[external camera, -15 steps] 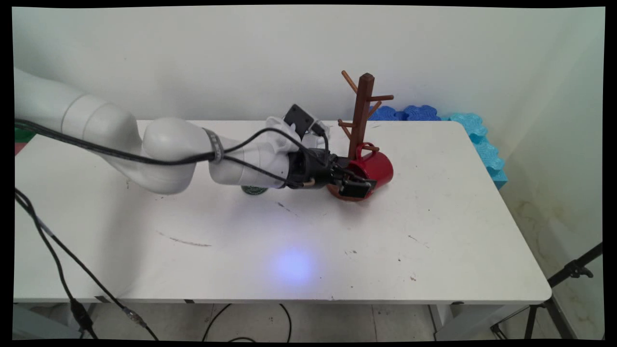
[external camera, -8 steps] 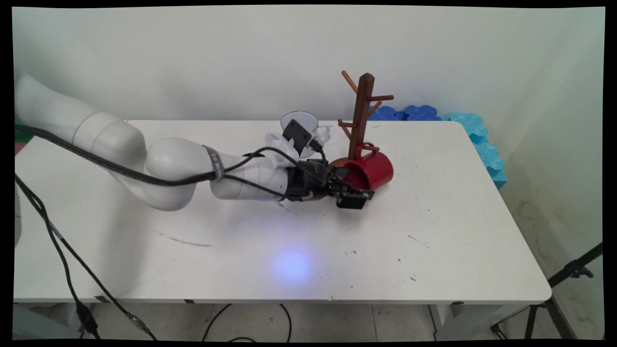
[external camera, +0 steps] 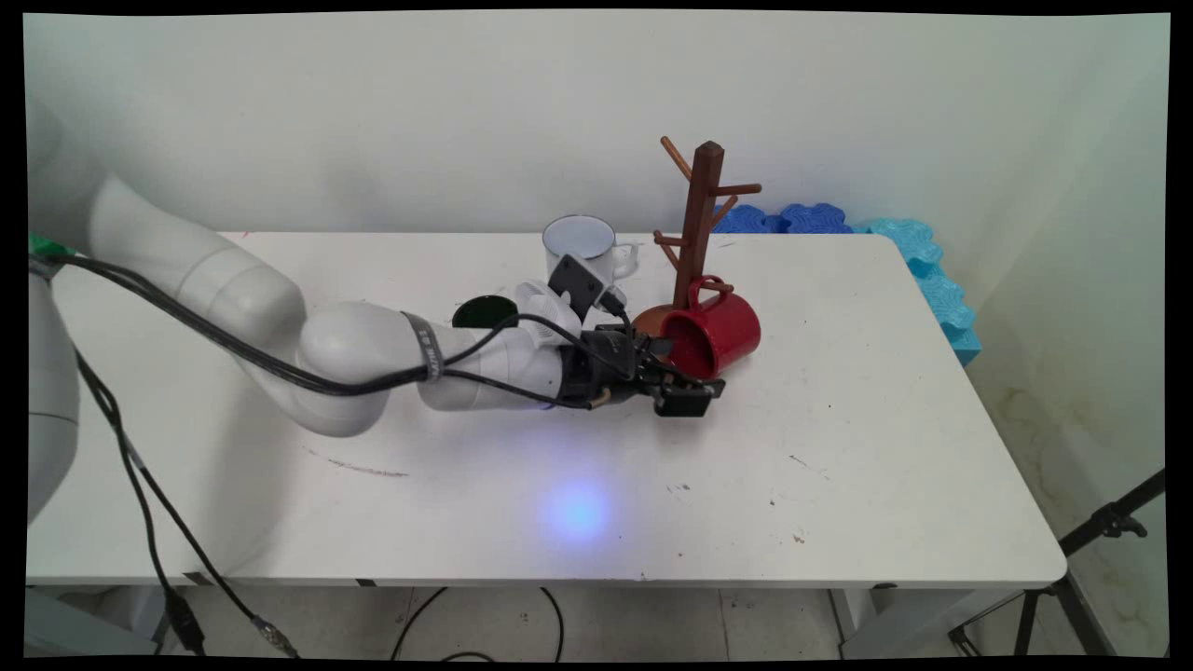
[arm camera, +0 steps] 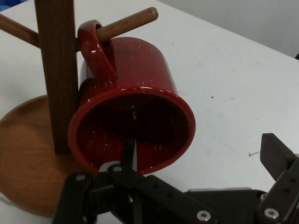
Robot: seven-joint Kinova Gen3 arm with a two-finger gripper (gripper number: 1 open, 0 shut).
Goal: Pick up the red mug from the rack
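Red enamel mug (external camera: 719, 328): hangs by its handle on a low peg (arm camera: 126, 24) of the mug tree (external camera: 701, 219), tilted. Its open mouth is turned toward the near left, at the arm. The lower rim is over the tree's round base (arm camera: 28, 158). Whether it rests on the base cannot be told from either view.

Brown wood, mug tree: upright, right of centre on the white table (external camera: 885, 447), toward the far side. Its other pegs are bare.

Black gripper (external camera: 678, 375): low over the table, just near and left of the mug's mouth. Fingers (arm camera: 278, 156) spread wide with nothing between them. One stands well to the right of the mug in the hand view, and the other sits at the lower edge of the rim. It probably clears the rim, though the linkage covers the spot and contact cannot be ruled out.

Hazards, as judged:
- The handle is only hooked over the peg, so a nudge along the peg from the inner finger could slide the mug off its free end.
- The tree stands loose on a small base. A push against the hanging mug acts well off that base and could turn or topple the stand.
- A toppled stand could strike the white mug (external camera: 580, 247), which stands just left of it on the far side.

Also present:
- A dark green round item (external camera: 483, 310), partly hidden behind the arm.
- Blue foam pieces (external camera: 811, 218) beyond the table's far right corner.
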